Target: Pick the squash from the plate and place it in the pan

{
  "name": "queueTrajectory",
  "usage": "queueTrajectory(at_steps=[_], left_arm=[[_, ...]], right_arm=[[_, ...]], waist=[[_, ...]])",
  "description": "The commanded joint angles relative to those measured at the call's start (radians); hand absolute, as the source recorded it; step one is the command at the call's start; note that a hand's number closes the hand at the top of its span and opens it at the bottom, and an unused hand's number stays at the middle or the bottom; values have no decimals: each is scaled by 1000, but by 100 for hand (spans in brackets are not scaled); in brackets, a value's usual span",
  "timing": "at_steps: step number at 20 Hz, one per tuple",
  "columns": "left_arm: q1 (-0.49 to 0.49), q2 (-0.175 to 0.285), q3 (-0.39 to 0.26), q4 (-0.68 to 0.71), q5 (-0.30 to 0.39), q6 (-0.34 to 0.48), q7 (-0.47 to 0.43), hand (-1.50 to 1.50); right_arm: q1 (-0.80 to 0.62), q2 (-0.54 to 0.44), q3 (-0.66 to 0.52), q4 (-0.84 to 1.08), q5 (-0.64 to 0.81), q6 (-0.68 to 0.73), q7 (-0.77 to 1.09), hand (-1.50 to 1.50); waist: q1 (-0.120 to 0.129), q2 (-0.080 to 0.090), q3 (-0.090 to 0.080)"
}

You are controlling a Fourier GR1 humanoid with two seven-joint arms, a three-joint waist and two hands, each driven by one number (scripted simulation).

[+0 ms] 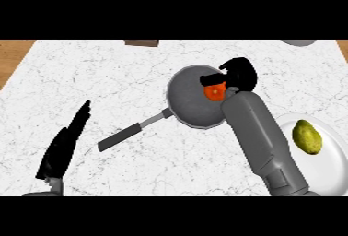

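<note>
Upper right of centre: right hand (241, 73), fingers curled round the orange squash (215, 92), held it at the pan (190, 99)'s right edge | lower left: left hand (65, 147) rested, fingers straight | risk: letting go so near the rim could send the squash rolling onto the tabletop (136, 64).

Left hand (62, 147) open, fingers (81, 115) straight; right hand (239, 73) extended, fingers curled round squash (215, 92)

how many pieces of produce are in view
2. An orange squash held by the right hand over the pan, and a yellow-green fruit on the plate at right. The hand may hide more.
</note>
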Motion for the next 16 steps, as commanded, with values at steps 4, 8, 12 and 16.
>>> queueTrajectory(at_steps=[4,8,12,16], left_arm=[[-4,9,0,5,-4,-10,-10,0],[-12,-22,-15,0,-26,24,14,0],[39,12,11,-15,5,-11,-10,0],[28,0,17,-12,-4,10,11,0]], right_arm=[[-46,3,-70,104,-216,-312,-185,-150],[-15,3,-2,113,-231,-551,-288,-150],[-50,3,-112,145,-233,-688,-360,-150],[-29,3,-135,131,-257,-837,-374,-150]], waist=[[16,2,0],[7,-7,0],[-12,-8,-1],[-44,-18,-2]])
